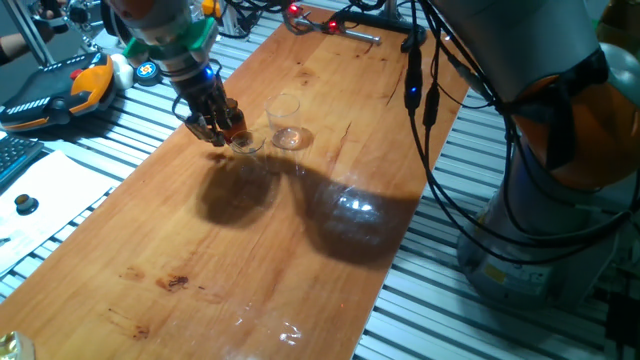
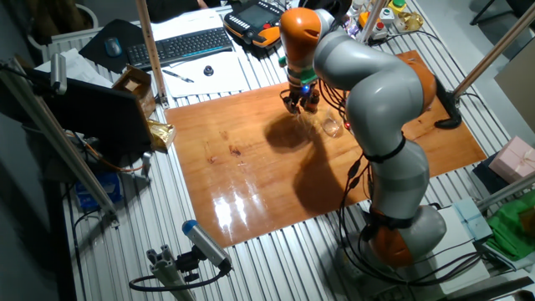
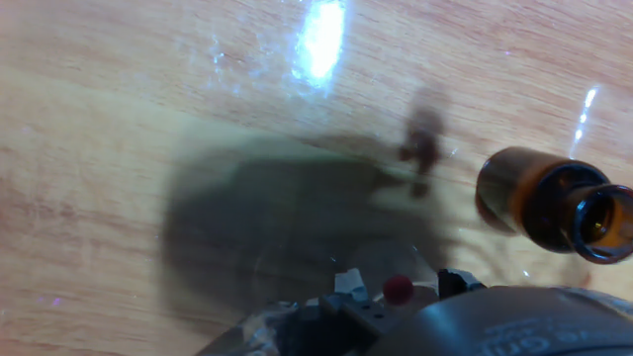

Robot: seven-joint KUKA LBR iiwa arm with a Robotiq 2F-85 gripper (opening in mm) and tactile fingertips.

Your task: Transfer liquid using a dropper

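A: Amber glass fills the right edge of the hand view: a small brown bottle [image 3: 554,208] lies tilted in frame, its open mouth pointing right, over the orange-brown wooden tabletop [image 3: 119,109]. One fixed camera shows that bottle too.

B: The hand view also catches a small red bulb [image 3: 398,289] just at the black two-finger gripper [image 3: 396,297], low in the frame. That is the end of the thin clear dropper; its tube cannot be made out.

A: So the gripper [image 1: 222,130] appears clamped on the dropper, though the fingers are too blurred to confirm contact. In one fixed view it hangs low over a short clear glass cup [image 1: 246,142], with a taller clear glass cup [image 1: 286,122] just beside it to the right.

B: The other fixed view shows the whole grey and orange arm [image 2: 376,109] arching over the board, with the gripper [image 2: 301,102] near the far edge and a glass cup [image 2: 333,125] close by.

A: Open room: the near half of the board [image 1: 200,280] is bare wood with shadows and glare. The far left edge is crowded, with an orange and black handheld controller [image 1: 60,90] lying on the slatted metal bench [image 1: 110,140].

B: Black cables [image 1: 430,120] hang down along the right edge of the board.
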